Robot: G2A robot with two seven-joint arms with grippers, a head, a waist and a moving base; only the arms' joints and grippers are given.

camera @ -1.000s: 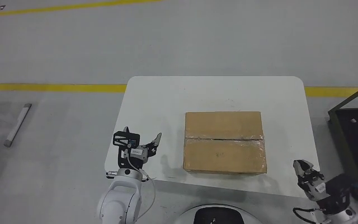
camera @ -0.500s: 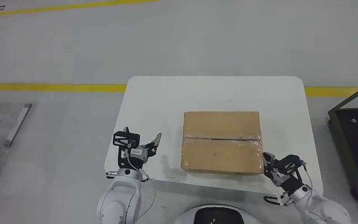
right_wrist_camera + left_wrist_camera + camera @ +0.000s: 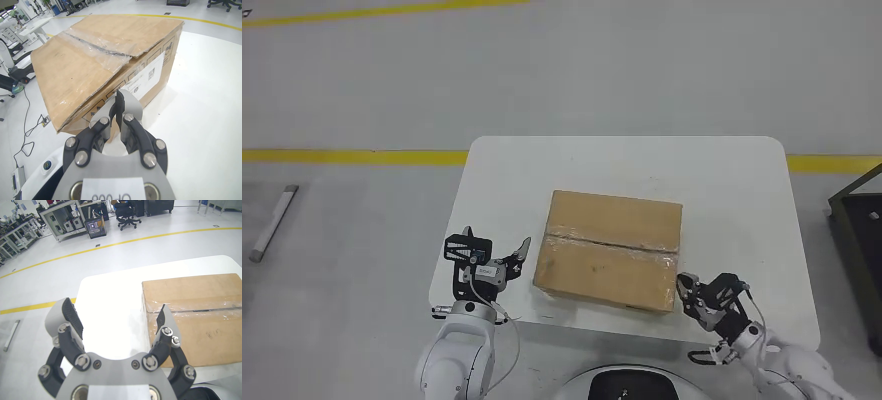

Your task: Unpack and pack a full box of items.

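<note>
On the white table [image 3: 642, 160], toward its front edge, the closed cardboard box [image 3: 610, 250] sits skewed; being full, it is probably heavy, stiff-walled and too wide to clamp, so push low on a side wall. The left gripper [image 3: 115, 303] hangs beside it, fingers apart; the right gripper [image 3: 118, 98], fingers together, apparently touches the labelled end wall. Grasp the lifted flap edge [image 3: 149, 48], not the slick tape [image 3: 98, 44].

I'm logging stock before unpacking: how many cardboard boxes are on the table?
1: a taped cardboard box near the middle of the white table, between the left gripper and the right gripper. None looks hidden.
</note>
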